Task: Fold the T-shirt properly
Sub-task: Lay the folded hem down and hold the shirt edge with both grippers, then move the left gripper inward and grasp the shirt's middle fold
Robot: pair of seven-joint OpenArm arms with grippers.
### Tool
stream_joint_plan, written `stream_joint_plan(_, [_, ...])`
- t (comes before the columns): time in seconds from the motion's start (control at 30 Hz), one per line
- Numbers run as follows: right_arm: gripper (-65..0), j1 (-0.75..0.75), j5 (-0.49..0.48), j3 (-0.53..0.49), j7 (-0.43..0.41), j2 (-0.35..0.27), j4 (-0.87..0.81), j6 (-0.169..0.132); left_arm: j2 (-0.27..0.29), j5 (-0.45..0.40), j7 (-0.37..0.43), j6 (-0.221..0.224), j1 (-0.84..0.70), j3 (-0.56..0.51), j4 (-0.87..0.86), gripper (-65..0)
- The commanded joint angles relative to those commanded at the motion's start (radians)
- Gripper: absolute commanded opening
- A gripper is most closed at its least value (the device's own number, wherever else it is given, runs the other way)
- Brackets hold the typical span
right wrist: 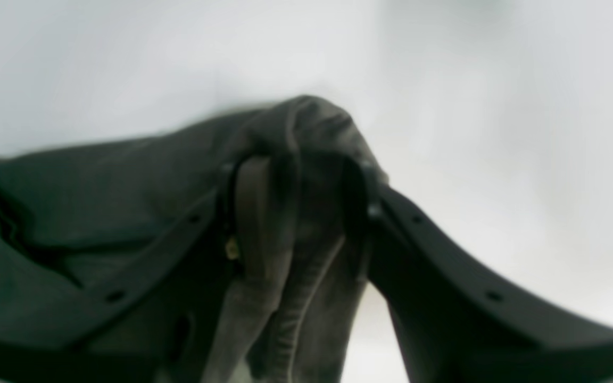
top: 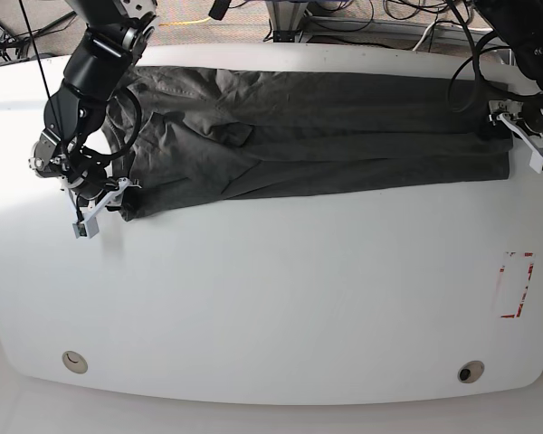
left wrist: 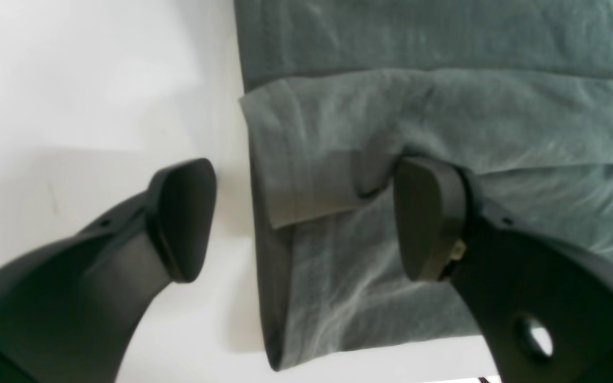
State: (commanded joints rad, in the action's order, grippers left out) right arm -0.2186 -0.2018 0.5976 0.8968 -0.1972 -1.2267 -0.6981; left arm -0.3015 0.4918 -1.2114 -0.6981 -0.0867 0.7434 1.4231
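The dark charcoal-grey T-shirt (top: 308,145) lies folded lengthwise in a long band across the far half of the white table (top: 271,289). My left gripper (top: 516,127) is at the band's right end. In the left wrist view it (left wrist: 306,218) is open and straddles the shirt's (left wrist: 445,106) folded edge, with one finger (left wrist: 181,218) over bare table and the other finger (left wrist: 429,218) over the fabric. My right gripper (top: 116,194) is at the band's front left corner. In the right wrist view it (right wrist: 298,213) is shut on a bunched hem of the shirt (right wrist: 99,175).
A red-and-white marker (top: 514,285) lies on the table at the right. Two round holes (top: 72,362) (top: 471,372) sit near the front edge. Cables (top: 362,14) lie beyond the table's far edge.
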Motion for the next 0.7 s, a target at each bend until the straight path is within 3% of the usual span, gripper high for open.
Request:
stream_joint_plan(0.07, [-44.7, 0.0, 0.0, 0.002, 0.0, 0.0, 0.0, 0.0, 0.018, 0.0, 0.0, 0.0, -0.003, -0.002, 0.025, -21.8])
stream_joint_plan(0.1, [-44.7, 0.0, 0.0, 0.003, 0.0, 0.0, 0.0, 0.0, 0.026, -0.005, 0.0, 0.0, -0.006, -0.002, 0.029, -27.4])
stream_joint_plan(0.17, [-44.7, 0.0, 0.0, 0.003, 0.0, 0.0, 0.0, 0.0, 0.029, -0.005, 0.0, 0.0, -0.012, -0.002, 0.029, -42.2])
stream_joint_plan(0.23, [-44.7, -0.002, 0.0, 0.003, 0.0, 0.0, 0.0, 0.0, 0.031, -0.005, 0.0, 0.0, -0.011, -0.002, 0.031, -63.5])
stream_joint_plan(0.4, [-44.7, -0.002, 0.0, 0.003, 0.0, 0.015, 0.0, 0.0, 0.032, -0.002, -0.002, 0.0, -0.015, 0.014, 0.121, -65.0])
stream_joint_plan(0.6, [-44.7, 0.0, 0.0, 0.003, 0.0, 0.018, 0.0, 0.0, 0.092, -0.005, -0.028, 0.0, -0.051, 0.012, 0.384, -64.9])
stream_joint_plan(0.7, [-44.7, 0.0, 0.0, 0.003, 0.0, 0.02, 0.0, 0.0, 0.117, -0.005, -0.08, 0.0, -0.06, -0.061, 0.5, -64.7])
